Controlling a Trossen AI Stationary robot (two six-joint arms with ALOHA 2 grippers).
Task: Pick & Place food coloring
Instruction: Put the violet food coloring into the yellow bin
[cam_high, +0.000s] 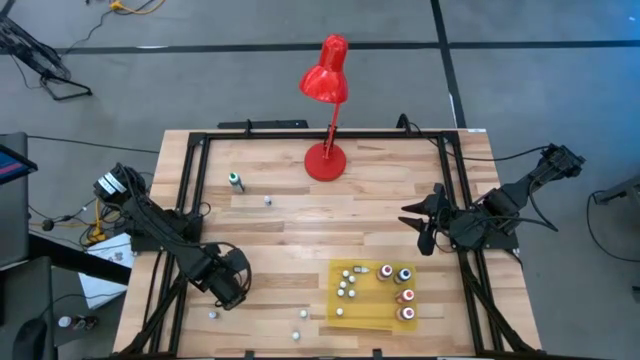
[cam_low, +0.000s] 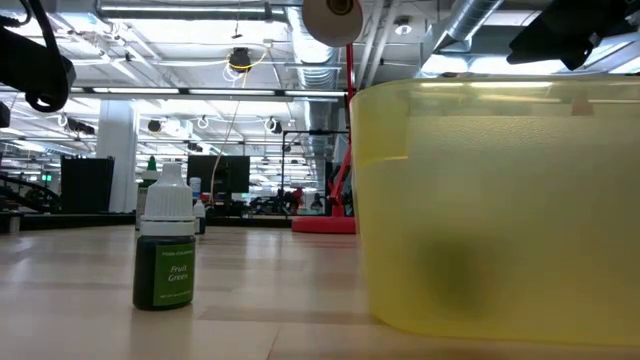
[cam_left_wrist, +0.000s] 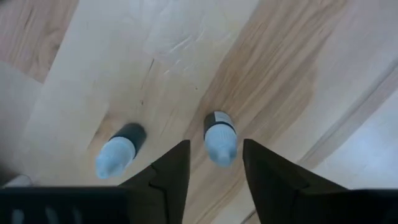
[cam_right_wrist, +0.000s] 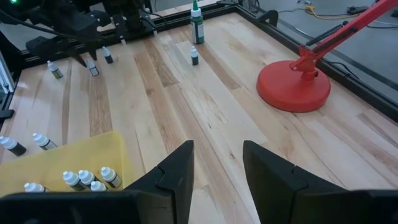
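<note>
A small bottle (cam_left_wrist: 219, 135) stands on the table between the parted fingers of the left gripper (cam_left_wrist: 215, 180), not yet clamped. A second bottle (cam_left_wrist: 119, 149) stands beside it; closing off-centre could knock either over. The right gripper (cam_right_wrist: 217, 180) waits, unclenched and empty, near the yellow tray (cam_high: 372, 318).

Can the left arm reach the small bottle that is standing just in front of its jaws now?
Probably yes. The left gripper hangs directly over the small bottle, jaws open on either side of its cap. Nothing lies between them; the second bottle stands apart.
</note>
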